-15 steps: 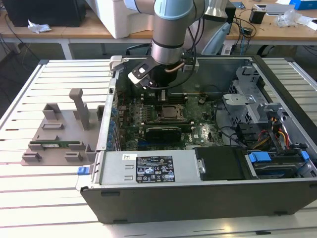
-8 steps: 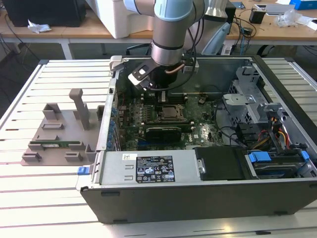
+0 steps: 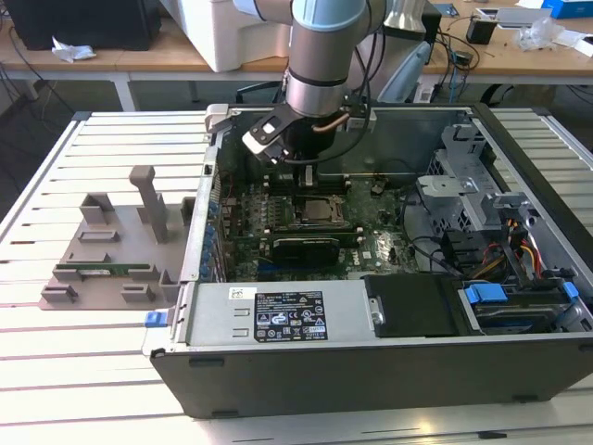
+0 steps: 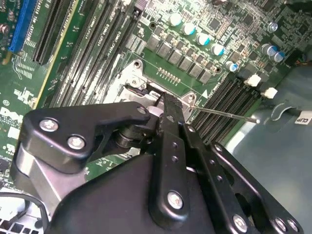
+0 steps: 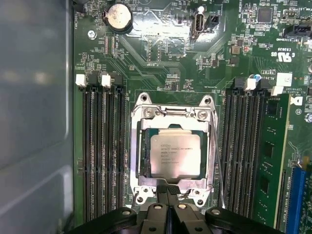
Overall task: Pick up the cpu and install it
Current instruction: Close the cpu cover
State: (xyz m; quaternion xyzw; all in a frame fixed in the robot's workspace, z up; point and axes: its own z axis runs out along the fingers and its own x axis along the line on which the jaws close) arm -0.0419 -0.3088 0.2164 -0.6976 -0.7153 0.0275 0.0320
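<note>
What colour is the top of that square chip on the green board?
Shiny silver-grey; the cpu shows best in the first wrist view.

The cpu [image 5: 174, 155] has a smooth, shiny silver-grey metal top. The frame [image 5: 134, 161] around it is bare metal with a duller shine. The board [image 5: 161, 53] is green and a bit glossy. The round battery [image 5: 117, 16] on it is shiny metal. The gripper [image 5: 167, 189] is black and smooth with a soft shine, and its screws [image 4: 174, 198] are silver metal. The computer case [image 3: 371, 380] is dark grey matt metal. The tray [image 3: 102, 250] looks like dull grey plastic. The table [image 3: 56, 362] is pale, ribbed metal.
</note>
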